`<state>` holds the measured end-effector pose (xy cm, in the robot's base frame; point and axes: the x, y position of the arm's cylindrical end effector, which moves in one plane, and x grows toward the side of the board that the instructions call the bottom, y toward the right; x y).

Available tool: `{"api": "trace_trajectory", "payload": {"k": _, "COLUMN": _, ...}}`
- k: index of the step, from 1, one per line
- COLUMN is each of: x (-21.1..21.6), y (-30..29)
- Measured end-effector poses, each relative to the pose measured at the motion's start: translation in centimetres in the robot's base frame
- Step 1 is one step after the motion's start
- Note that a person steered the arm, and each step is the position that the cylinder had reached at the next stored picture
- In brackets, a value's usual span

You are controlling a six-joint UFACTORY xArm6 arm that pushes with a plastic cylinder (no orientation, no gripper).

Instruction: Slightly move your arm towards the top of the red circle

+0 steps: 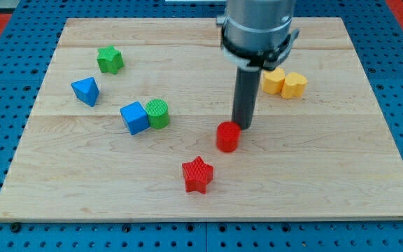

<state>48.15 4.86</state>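
Observation:
The red circle block (228,136) sits near the middle of the wooden board (341,189). My tip (242,127) is at the end of the dark rod, just at the upper right of the red circle, touching or nearly touching its edge. The rod comes down from the grey arm body at the view's top.
A red star (198,174) lies below left of the red circle. A blue cube (134,117) and a green cylinder (157,113) sit together to the left. A blue triangle (85,90), a green star (110,59), and two yellow blocks (284,82) stand farther off.

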Motion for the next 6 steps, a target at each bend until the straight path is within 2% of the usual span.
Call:
{"api": "trace_trajectory", "payload": {"k": 1, "x": 3.3, "y": -1.3}}
{"api": "trace_trajectory", "payload": {"k": 2, "x": 3.8, "y": -1.5}}
{"api": "trace_trajectory", "payload": {"k": 6, "x": 1.3, "y": 0.8}}
